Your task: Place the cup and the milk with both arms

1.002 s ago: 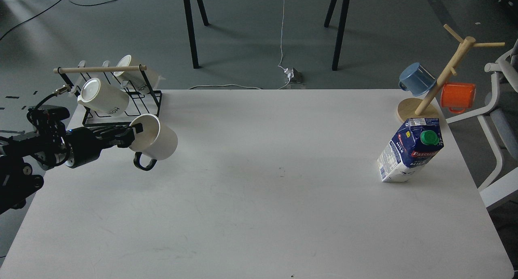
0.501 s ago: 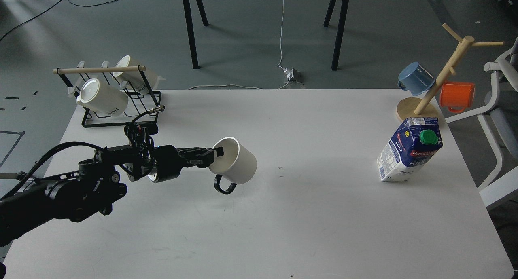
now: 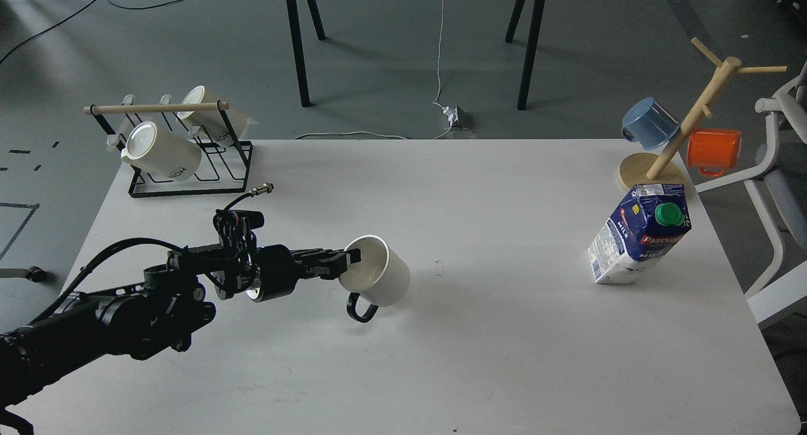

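Cup (image 3: 380, 278) near worktop (image 3: 403, 359) centre, tilted with mouth toward nine o'clock, black handle hanging underneath, rim pinched by left pincer (image 3: 350, 258), closed on the wall. Right pincer out of view. Risk, judged: thin rim grip letting the cup swing or slip, or handle catching the worktop first on lowering and tipping it over. Toward three o'clock, well apart, milk (image 3: 638, 233) standing untouched, leaning look, red "Pascual" label and "MILK" legible, green cap. Far at ten o'clock, rack (image 3: 189, 176) of mugs (image 3: 161, 150), lettering partly readable, perhaps "HO". At two o'clock, mug tree (image 3: 687, 126).
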Controlling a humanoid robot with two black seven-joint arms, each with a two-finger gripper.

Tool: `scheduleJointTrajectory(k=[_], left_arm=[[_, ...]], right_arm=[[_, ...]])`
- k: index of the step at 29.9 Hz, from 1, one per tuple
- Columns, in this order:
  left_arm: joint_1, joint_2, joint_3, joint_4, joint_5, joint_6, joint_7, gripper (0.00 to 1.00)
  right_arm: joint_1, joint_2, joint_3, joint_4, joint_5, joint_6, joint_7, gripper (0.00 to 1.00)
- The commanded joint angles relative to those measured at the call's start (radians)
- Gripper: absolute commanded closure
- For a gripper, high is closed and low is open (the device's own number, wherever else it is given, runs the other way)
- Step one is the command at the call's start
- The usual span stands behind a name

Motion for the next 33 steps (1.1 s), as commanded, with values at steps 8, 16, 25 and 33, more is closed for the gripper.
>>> scheduleJointTrajectory(k=[8, 16, 25, 33], left_arm=[[0.022, 0.006, -0.004, -0.013, -0.006, 0.005, 0.0, 0.48], [0.021, 0.019, -0.107, -0.042, -0.102, -0.004, 0.0, 0.22], [0.016, 0.099, -0.197, -0.168, -0.401, -0.099, 0.0, 0.18], [0.024, 0.2, -0.469, -0.19, -0.907, -0.376, 0.0, 0.15]], right_arm=[[0.0, 0.001, -0.001, 0.0, 0.0, 0.0, 0.0, 0.0], [0.008, 0.009, 0.015, -0.003, 0.0, 0.0, 0.049, 0.0], [-0.003, -0.014, 0.017, 0.008, 0.006, 0.0, 0.049, 0.0], [-0.161, -0.019, 0.017, 0.156, 0.113, 0.0, -0.118, 0.0]])
